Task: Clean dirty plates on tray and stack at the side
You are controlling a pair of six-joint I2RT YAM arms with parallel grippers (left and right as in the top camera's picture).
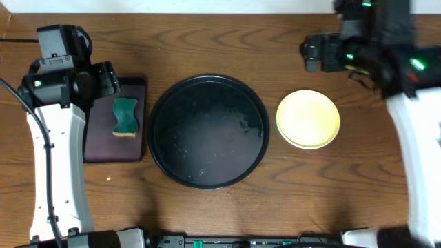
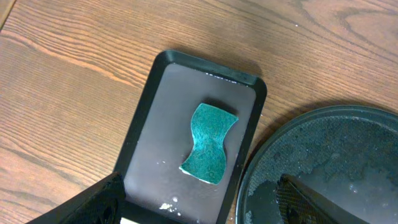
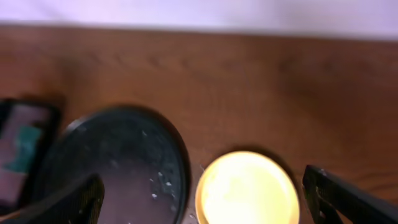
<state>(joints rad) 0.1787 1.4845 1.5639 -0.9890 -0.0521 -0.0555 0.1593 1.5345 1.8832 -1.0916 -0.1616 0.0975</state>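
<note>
The tray was seen at the middle of the table, with no plates on it; only scattered droplets were visible on its glossy black surface. A yellow plate had been set on the bare wood just right of the tray, close to its rim but apart from it. No red smears could be made out on the plate. Whether other plates lay beneath it could not be told.

At the left of the tray, a small tray was placed just beside it, and a green sponge was lying on it, near its middle.

The left gripper was held above the far edge of the small tray. In the left wrist view its fingers were spread wide, the sponge was seen below and between them, and nothing was gripped.

The right gripper was held over bare table beyond the plate, well apart from it. In the right wrist view, which was blurred, its fingers were likewise spread wide and empty, with the plate and tray seen beneath.
</note>
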